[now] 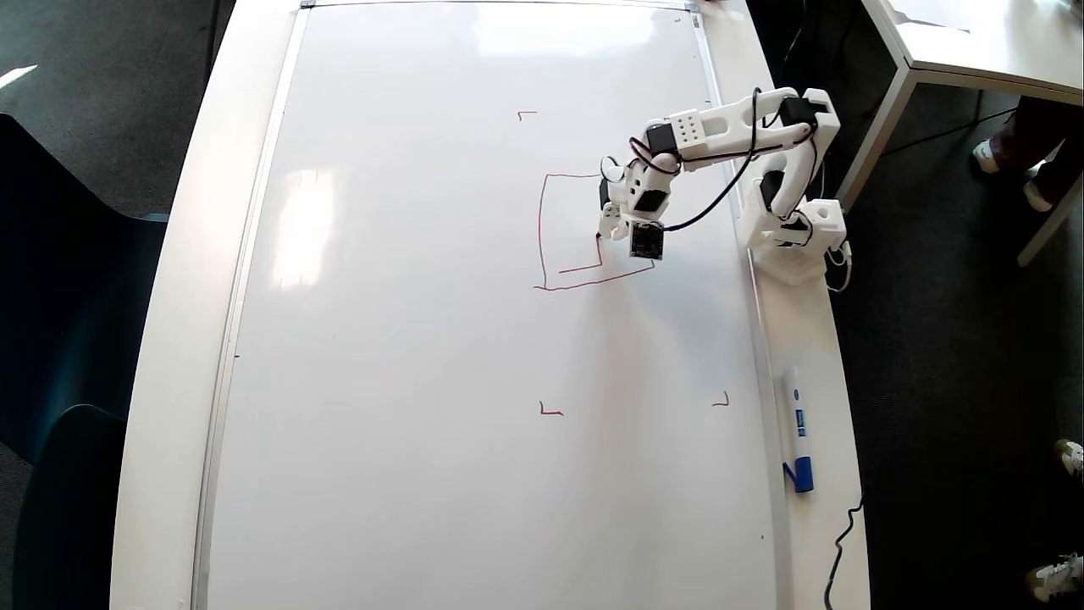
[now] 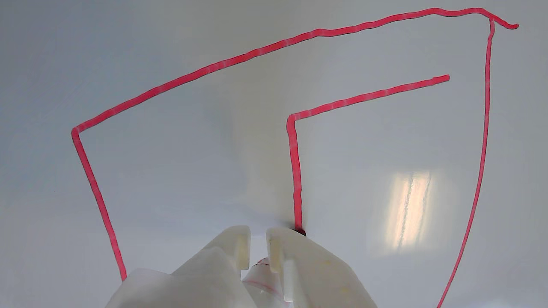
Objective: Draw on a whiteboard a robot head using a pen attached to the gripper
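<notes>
Gripper [image 1: 606, 227] hangs over the whiteboard [image 1: 406, 339] in the overhead view, inside the half-drawn red robot head [image 1: 542, 229]; too much downward press could skid the line. Wrist view: gripper [image 2: 258, 246] is clamped on what looks like the pen [image 2: 263, 278], tip mostly hidden, touching the inner stroke's end.

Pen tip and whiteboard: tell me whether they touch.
Touching. In the wrist view, the pen tip's dark end sits at the end of the fresh red line on the whiteboard, no gap.
</notes>
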`<state>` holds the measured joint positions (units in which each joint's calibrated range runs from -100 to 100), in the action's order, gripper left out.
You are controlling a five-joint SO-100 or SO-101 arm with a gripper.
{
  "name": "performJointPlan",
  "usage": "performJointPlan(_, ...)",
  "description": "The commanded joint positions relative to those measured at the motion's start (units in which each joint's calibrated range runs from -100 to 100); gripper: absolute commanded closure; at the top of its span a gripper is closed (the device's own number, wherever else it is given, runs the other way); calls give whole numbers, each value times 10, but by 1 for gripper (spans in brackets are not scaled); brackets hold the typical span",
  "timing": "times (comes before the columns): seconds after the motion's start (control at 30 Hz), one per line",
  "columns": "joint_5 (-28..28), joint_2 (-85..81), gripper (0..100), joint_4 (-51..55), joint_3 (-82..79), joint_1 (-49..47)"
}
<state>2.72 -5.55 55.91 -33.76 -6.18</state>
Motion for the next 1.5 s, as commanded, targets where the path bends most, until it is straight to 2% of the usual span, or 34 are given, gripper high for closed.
performJointPlan(0.0, -3, 41, 99, -10, 63, 0)
performJointPlan(0.3, -3, 115, 99, -8, 167, 0)
performJointPlan(0.6, -4, 126, 99, -5, 182, -10)
performJointPlan(1.1, 1, 127, 99, -9, 184, -84)
performJointPlan(1.47, 1, 127, 99, -7, 233, -85)
